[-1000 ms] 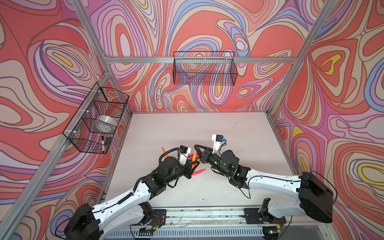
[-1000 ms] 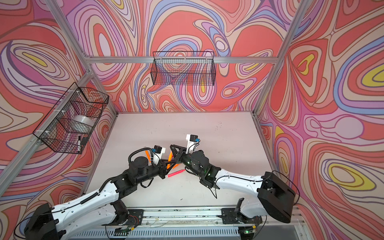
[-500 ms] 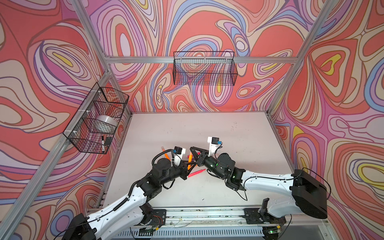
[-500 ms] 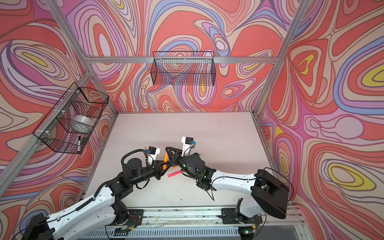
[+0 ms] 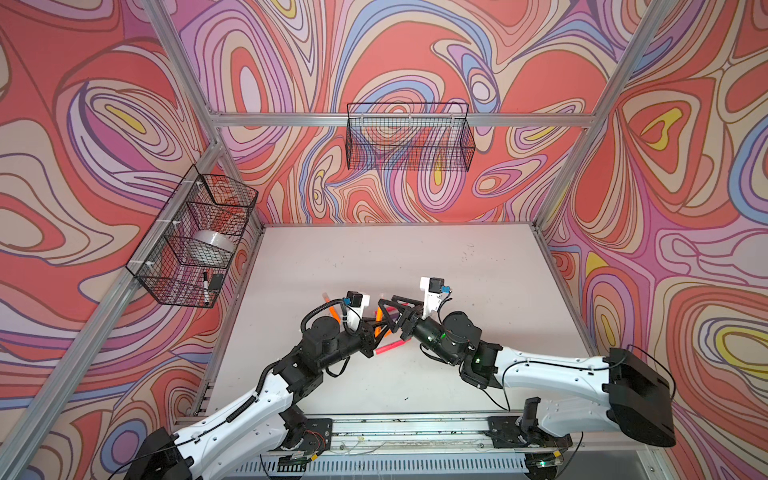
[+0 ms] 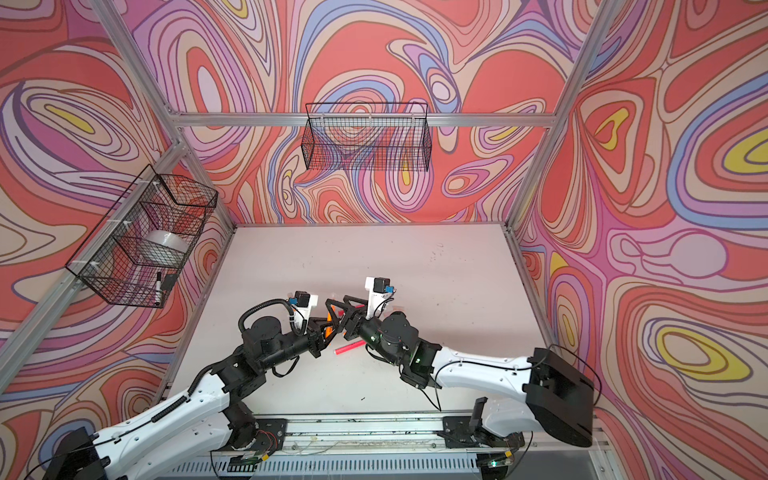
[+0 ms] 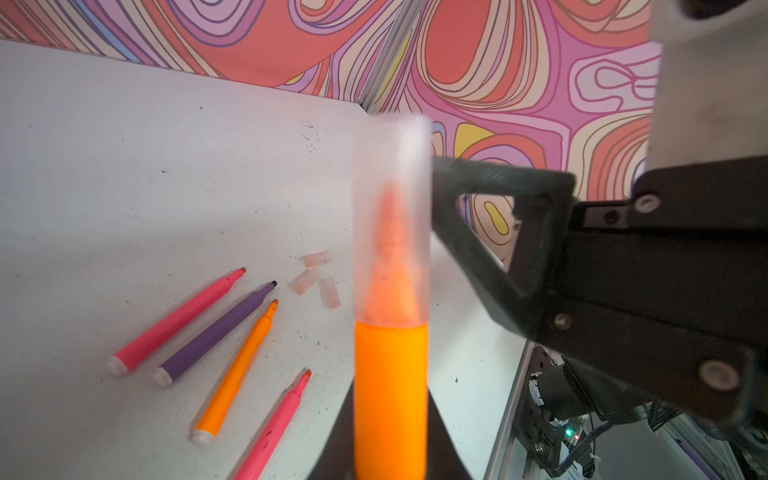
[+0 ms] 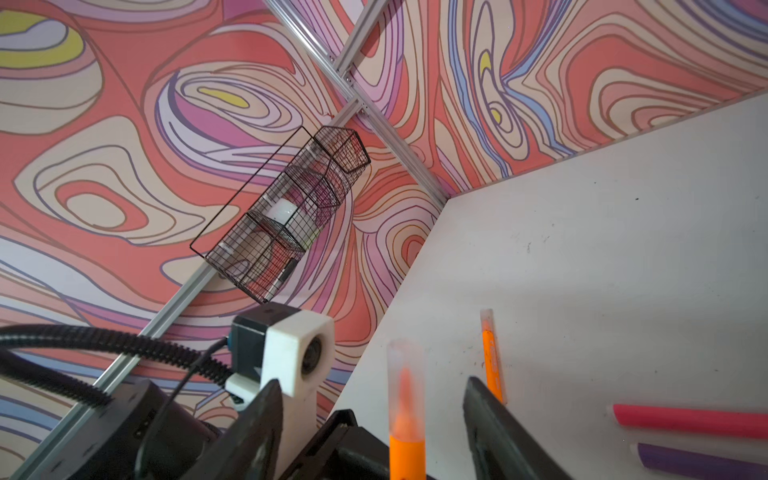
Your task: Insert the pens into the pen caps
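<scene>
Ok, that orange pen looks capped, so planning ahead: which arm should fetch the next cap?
Probably right: the right gripper is open and empty, jaws either side of the capped pen; the left gripper is shut on it. Loose caps lie on the table.

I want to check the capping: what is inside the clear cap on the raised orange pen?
The tapered tip of the orange pen shows through the clear cap, stopping short of its closed end. The cloudy plastic blurs it, so its fine point cannot be seen.
</scene>
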You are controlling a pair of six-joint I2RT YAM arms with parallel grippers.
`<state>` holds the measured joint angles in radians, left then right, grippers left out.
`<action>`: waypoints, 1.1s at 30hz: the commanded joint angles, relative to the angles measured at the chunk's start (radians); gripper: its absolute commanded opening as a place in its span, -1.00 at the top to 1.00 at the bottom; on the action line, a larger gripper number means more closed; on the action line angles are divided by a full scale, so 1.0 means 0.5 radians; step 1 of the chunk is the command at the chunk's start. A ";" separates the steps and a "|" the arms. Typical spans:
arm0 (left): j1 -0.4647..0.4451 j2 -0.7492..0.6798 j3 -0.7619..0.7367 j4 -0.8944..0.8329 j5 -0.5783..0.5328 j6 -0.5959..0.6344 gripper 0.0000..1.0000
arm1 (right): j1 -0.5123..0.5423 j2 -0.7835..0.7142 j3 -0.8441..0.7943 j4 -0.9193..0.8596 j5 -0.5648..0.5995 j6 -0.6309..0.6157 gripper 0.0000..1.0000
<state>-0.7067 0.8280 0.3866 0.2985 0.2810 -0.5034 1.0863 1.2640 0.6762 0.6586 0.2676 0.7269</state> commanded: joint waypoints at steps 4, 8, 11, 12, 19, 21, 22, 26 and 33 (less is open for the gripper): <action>-0.129 0.016 0.134 -0.158 -0.202 0.227 1.00 | -0.003 -0.244 0.020 -0.332 0.254 -0.147 -0.40; -0.280 0.012 0.182 -0.251 -0.427 0.360 1.00 | -0.003 -0.189 0.194 -0.566 0.220 -0.180 -0.18; -0.365 0.021 0.215 -0.303 -0.559 0.427 1.00 | -0.003 -0.088 0.320 -0.683 0.153 -0.190 -0.13; -0.394 0.028 0.225 -0.318 -0.598 0.451 1.00 | -0.003 -0.047 0.360 -0.707 0.130 -0.190 -0.12; -0.526 0.049 0.236 -0.346 -0.776 0.532 1.00 | -0.008 0.103 0.462 -0.761 0.075 -0.156 -0.08; -0.527 0.035 0.239 -0.348 -0.789 0.528 1.00 | -0.011 0.104 0.461 -0.768 0.090 -0.156 -0.08; -0.526 0.026 0.238 -0.346 -0.796 0.528 1.00 | -0.015 0.099 0.461 -0.774 0.096 -0.156 -0.07; -0.526 -0.008 0.237 -0.348 -0.817 0.524 1.00 | -0.031 0.100 0.468 -0.814 0.128 -0.148 -0.05; -0.526 -0.024 0.232 -0.351 -0.829 0.523 1.00 | -0.089 0.084 0.461 -0.846 0.101 -0.112 0.11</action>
<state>-0.9627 0.8276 0.4778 0.1078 -0.1173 -0.2611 1.0519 1.3003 0.8936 0.2615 0.3264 0.6609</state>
